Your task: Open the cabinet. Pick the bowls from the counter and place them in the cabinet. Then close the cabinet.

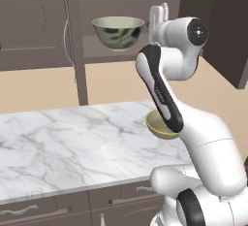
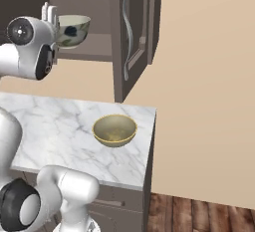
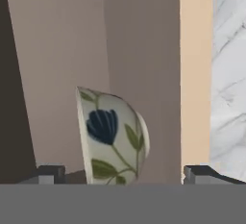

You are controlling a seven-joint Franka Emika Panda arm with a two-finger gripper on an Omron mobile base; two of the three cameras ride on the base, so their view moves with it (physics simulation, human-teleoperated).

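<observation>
Leaf bowl [image 1: 117, 31] in open cabinet [image 2: 130, 32], sits beyond tips of wide-open jaws of gripper [image 3: 123, 174], not gripped.
Next: yellow bowl [image 2: 114, 129] waits on counter [image 1: 63, 142], well below & right of gripper; arm must back out, drop.

Leaf-marked bowl [image 1: 118, 31] sits in the open cabinet [image 1: 97, 50] — yellow bowl [image 1: 159, 127] on the counter [image 1: 72, 142].

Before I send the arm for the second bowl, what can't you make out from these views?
- Left base view: part of the yellow bowl, behind the forearm.
- Hand view: the patterned bowl, side cut off by the gripper's body at the bottom; whether it rests on the cabinet shelf is unclear.
- Right base view: the fingers, mostly behind the wrist.
</observation>
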